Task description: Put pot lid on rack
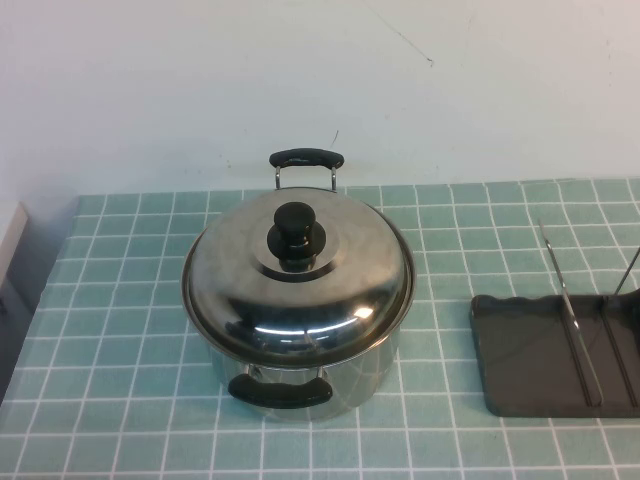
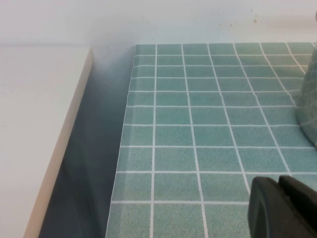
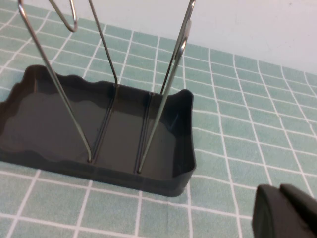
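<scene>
A table [image 1: 120, 400] covered in green tiles with white grout lines runs back to a plain pale wall [image 1: 200, 80], with a white ledge [image 2: 34, 124] beside its left edge across a dark gap. Near the middle of the surface stands a steel pot [image 1: 300, 385], one black handle facing the near edge and the other the far edge. The pot lid [image 1: 297, 282], round, domed and mirror-bright, sits level on the pot, its black knob [image 1: 294, 235] pointing straight up. At the right edge lies the rack [image 1: 520, 350], a dark grey tray with its short side along that edge, thin wire prongs [image 3: 163, 94] rising upright. The left gripper [image 2: 285, 208] hangs low over bare tiles near the left edge; the right gripper [image 3: 287, 210] hangs just beside the rack. Whether either gripper's fingers are spread or pressed together cannot be told.
</scene>
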